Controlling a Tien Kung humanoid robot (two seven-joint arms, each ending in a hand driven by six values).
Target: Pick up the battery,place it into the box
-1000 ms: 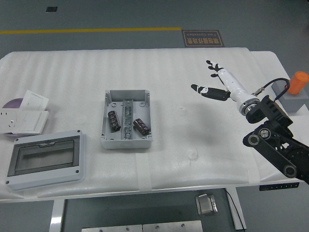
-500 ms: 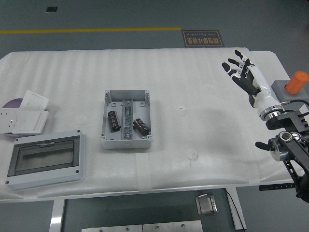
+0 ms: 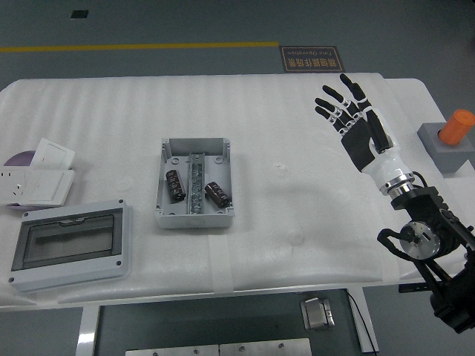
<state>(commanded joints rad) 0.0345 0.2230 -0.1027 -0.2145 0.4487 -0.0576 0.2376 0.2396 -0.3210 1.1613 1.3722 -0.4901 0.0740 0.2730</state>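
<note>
1. Batteries, two dark cylinders (image 3: 176, 185) (image 3: 217, 193), lie inside the grey plastic box (image 3: 194, 148), either side of its metal rail (image 3: 195, 184).
2. Right hand (image 3: 360, 130), well right of the box, fingers spread, holds nothing above the ribbed white foam table (image 3: 297, 148).

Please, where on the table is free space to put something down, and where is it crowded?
Free: the wide strip between the grey box and the right hand, and the far band behind the box. Crowded: the left end, with the clear-lid enclosure and white socket plates, and the right edge by the orange button.
</note>
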